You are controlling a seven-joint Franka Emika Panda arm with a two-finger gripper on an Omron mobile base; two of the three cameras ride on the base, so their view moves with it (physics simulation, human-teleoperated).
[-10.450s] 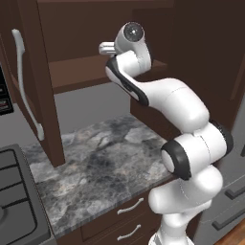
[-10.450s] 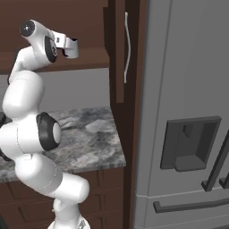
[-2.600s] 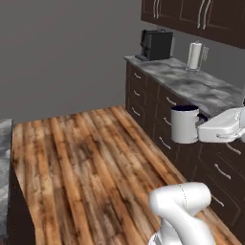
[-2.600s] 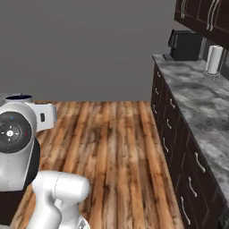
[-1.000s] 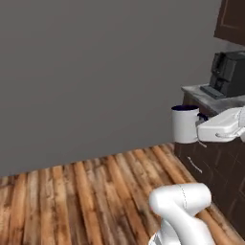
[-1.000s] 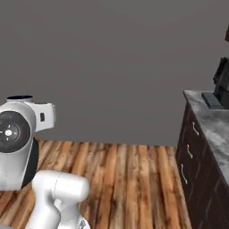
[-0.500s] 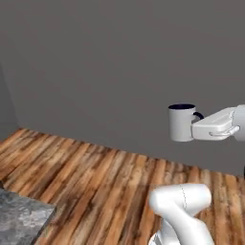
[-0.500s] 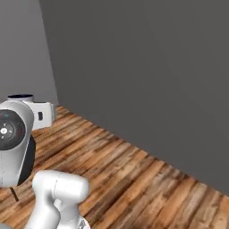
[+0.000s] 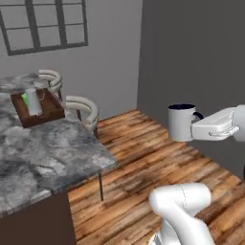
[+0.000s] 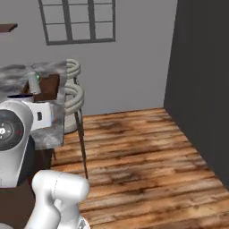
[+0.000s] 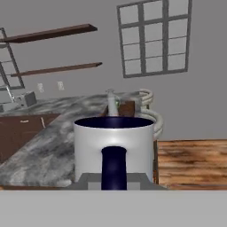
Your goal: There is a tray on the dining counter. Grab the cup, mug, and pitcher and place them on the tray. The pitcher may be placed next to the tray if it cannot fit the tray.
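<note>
Looking from the left base, you see the gripper [image 9: 195, 128] clamped on the mug [image 9: 181, 122] by its handle, upright over wood floor, well apart from the tray [image 9: 47, 114] holding pitcher [image 9: 33, 101] and cup [image 9: 24, 99] on the dining counter [image 9: 48, 148]. Your hand view: mug [image 11: 114, 144] close, counter [image 11: 48, 150] beyond.

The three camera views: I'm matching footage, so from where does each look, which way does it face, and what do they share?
Left base view: behind the arm to its left, facing the dining counter and tray; the arm crosses the right side, gripper holding the mug upright.
Right base view: behind the arm to its right, facing the wooden floor and window; the white arm stands at lower left.
Hand view: along the gripper, mug handle nearest, counter beyond.
Shared: all three show the counter, the tray and the pitcher.
</note>
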